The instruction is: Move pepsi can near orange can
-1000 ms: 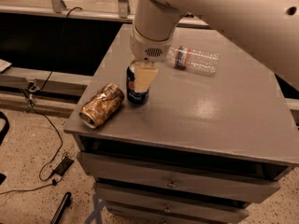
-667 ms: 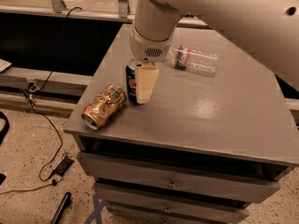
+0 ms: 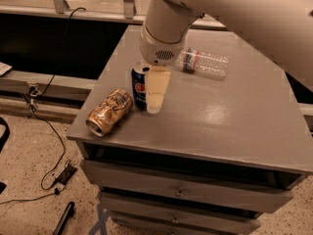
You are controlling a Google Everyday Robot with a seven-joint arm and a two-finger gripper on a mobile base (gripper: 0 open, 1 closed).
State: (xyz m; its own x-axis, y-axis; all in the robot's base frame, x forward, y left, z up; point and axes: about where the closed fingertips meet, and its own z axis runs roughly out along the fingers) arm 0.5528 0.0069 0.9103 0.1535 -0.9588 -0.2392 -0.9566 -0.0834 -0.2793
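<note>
The pepsi can (image 3: pixel 139 86), dark blue with the round logo and a silver top, stands upright on the grey table (image 3: pixel 220 126) near its left edge. The orange can (image 3: pixel 109 112), gold and dented, lies on its side just left and in front of it, a small gap apart. My gripper (image 3: pixel 151 105) hangs from the big white arm right beside the pepsi can, on its right side. One pale finger (image 3: pixel 157 86) shows next to the can, not around it. The gripper looks open and empty.
A clear plastic bottle (image 3: pixel 203 63) lies on its side at the back of the table. The table's left edge is close to both cans. Drawers (image 3: pixel 176 192) sit under the top. Cables (image 3: pixel 49 131) run over the floor at left.
The gripper was over the pepsi can and hid most of it; it has opened wider, its finger now beside the can. The can now stands free beside the orange can.
</note>
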